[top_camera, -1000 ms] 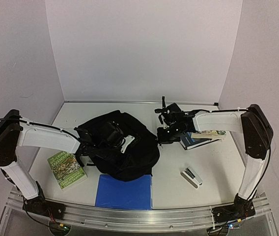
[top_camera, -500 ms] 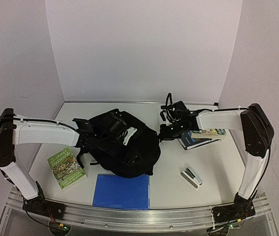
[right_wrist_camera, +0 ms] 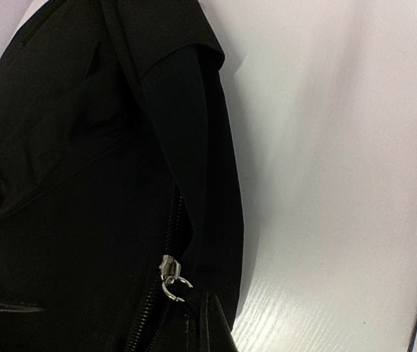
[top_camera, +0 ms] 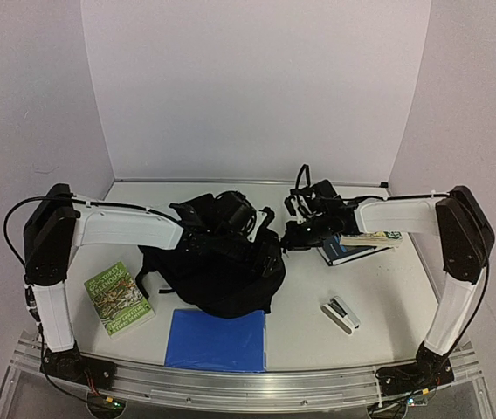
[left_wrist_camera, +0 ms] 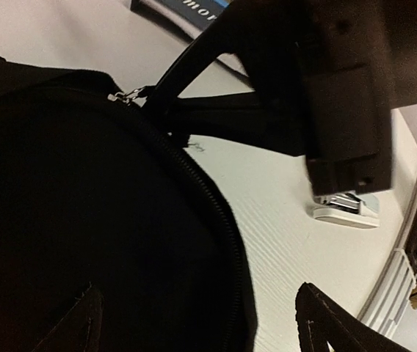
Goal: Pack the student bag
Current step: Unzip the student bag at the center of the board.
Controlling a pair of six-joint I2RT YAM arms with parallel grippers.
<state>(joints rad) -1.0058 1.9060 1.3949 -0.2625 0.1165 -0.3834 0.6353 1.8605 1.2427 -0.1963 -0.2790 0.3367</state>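
The student bag (top_camera: 217, 275), a black fabric backpack, lies slumped in the middle of the table. My left gripper (top_camera: 257, 229) hovers over its upper right part. In the left wrist view this gripper (left_wrist_camera: 197, 326) is open, one fingertip (left_wrist_camera: 76, 323) over the bag's fabric (left_wrist_camera: 84, 220) and the other over bare table, nothing between them. My right gripper (top_camera: 288, 237) is at the bag's right edge. It is shut (right_wrist_camera: 212, 326) on a black strap right beside the metal zip slider (right_wrist_camera: 172, 277). The zip teeth (left_wrist_camera: 208, 198) run along the bag's curved edge.
A green book (top_camera: 119, 301) lies at the front left and a blue notebook (top_camera: 217, 340) at the front, under the bag's edge. A white stapler (top_camera: 341, 314) sits front right. A stack of books (top_camera: 361, 244) lies under the right forearm.
My left gripper has opened and moved a short way over the bag to its upper right. The bag's top has shifted with it. The right gripper has stayed shut, lifting slightly.
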